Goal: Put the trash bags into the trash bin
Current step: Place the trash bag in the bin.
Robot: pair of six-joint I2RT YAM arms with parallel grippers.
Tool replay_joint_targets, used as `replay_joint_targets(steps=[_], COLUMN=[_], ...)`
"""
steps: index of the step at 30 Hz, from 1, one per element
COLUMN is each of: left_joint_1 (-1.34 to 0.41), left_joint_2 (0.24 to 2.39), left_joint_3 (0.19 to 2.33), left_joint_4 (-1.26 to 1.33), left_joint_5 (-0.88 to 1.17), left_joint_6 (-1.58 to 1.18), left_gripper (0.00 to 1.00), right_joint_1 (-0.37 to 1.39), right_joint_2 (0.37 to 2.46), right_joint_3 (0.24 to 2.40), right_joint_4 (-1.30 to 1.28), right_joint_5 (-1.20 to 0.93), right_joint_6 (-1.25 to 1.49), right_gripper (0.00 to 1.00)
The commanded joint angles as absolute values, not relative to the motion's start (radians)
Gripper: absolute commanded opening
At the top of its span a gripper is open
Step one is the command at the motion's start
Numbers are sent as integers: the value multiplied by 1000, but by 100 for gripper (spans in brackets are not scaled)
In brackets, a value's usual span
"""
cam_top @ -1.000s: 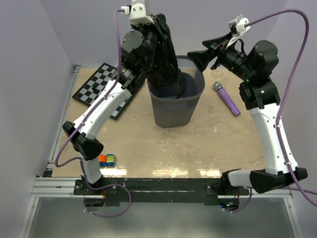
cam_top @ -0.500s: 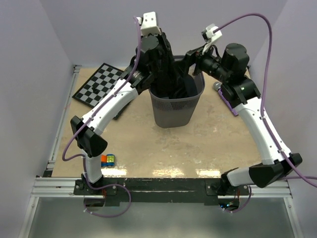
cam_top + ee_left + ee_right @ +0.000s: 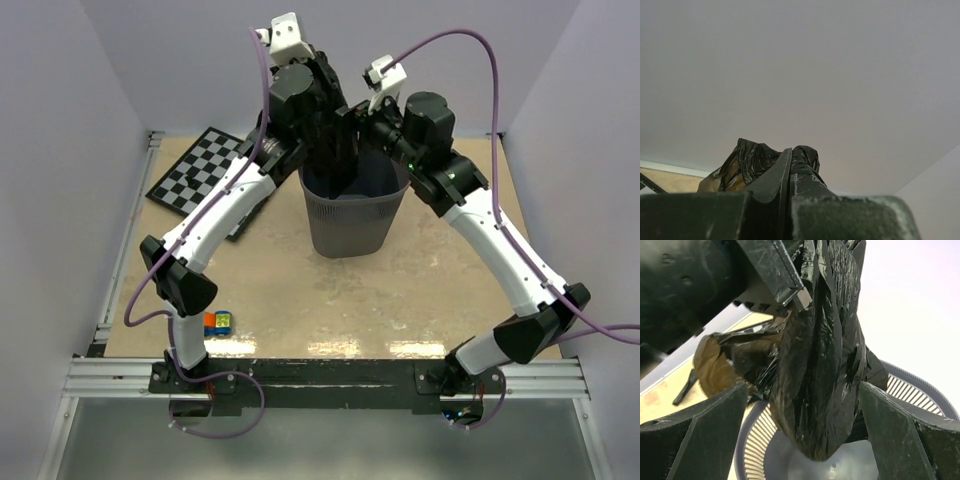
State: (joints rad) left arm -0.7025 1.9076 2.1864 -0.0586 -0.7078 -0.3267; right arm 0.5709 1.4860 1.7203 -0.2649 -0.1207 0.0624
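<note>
Black trash bag [image 3: 820,340] hangs over trash bin [image 3: 350,225], left gripper [image 3: 791,155] clamped on it; right gripper [image 3: 804,387] just swung in from frame right, fingers apart. I expect stuffing next.

Black trash bag [image 3: 820,365], grey bin [image 3: 350,222], black-and-white checkerboard [image 3: 193,170].

Light: soft, even, from overhead. My top view: bright, sharp, pale glare patches along the near edge of the table [image 3: 290,295]; shadows faint. My left wrist view: left fingers [image 3: 771,192] dark, blurred. My right wrist view: glossy highlights on the trash bag [image 3: 825,365]; right fingers [image 3: 705,440] soft-edged, background washed white.
</note>
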Motion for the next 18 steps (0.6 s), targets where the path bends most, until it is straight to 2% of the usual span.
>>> replay_joint_targets(steps=[1, 8, 11, 14, 18], left_joint_1=[-689, -670, -647, -623, -597], left_joint_2=[1907, 1864, 1824, 1769, 1686], left_joint_3=[2238, 2209, 2160, 2082, 1991], left_joint_4=[-63, -120, -143, -163, -176], left_joint_5=[-715, -683, -652, -598, -513], left_joint_6=[-413, -492, -517, -522, -495], left_gripper=[0, 0, 0, 0, 0], right_joint_1=[600, 598, 555, 494, 401], right_joint_2=[1517, 1592, 1566, 1537, 1505], right_joint_3=[1787, 1845, 1844, 1815, 1761], right_joint_4=[-198, -181, -173, -190, -201], right_joint_5=[-6, 178, 106, 35, -44], right_joint_6=[43, 26, -27, -61, -64], right_gripper=[98, 98, 83, 62, 52])
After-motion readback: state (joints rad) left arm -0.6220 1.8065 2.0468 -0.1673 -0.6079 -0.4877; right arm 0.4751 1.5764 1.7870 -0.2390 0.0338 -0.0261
